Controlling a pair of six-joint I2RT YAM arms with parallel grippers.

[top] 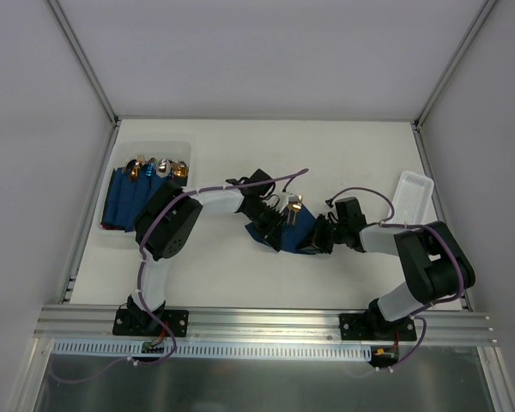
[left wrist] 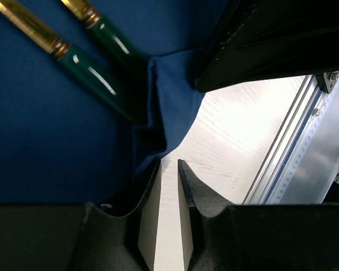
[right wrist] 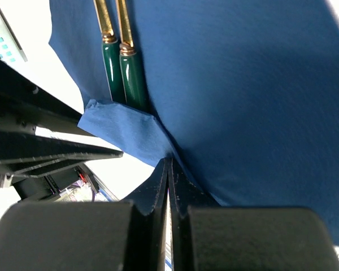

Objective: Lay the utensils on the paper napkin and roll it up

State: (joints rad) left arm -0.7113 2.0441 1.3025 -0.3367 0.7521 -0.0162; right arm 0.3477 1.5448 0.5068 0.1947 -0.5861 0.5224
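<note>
Utensils (right wrist: 131, 79) with gold stems and dark green handles, two side by side, lie on the paper napkin (right wrist: 243, 84). The napkin sits near the middle of the counter (top: 215, 275), with the left arm (top: 215, 199) over it from the left and the right arm (top: 382, 239) from the right. The handle ends run into a raised, rumpled fold at one corner of the dark blue sheet. Left jaws stand a narrow slit apart just beside that fold, with bare counter showing between the fingers (left wrist: 206, 200) and nothing caught in them. Right jaws are pressed fully together, their tips at the napkin's edge next to the fold; whether any paper is nipped between them I cannot tell. Toward the far-left corner a clear bin (top: 154, 148) holds dark blue rolls (top: 124, 202) with metallic cutlery heads, and a white tray (top: 412, 196) lies along the right edge.
</note>
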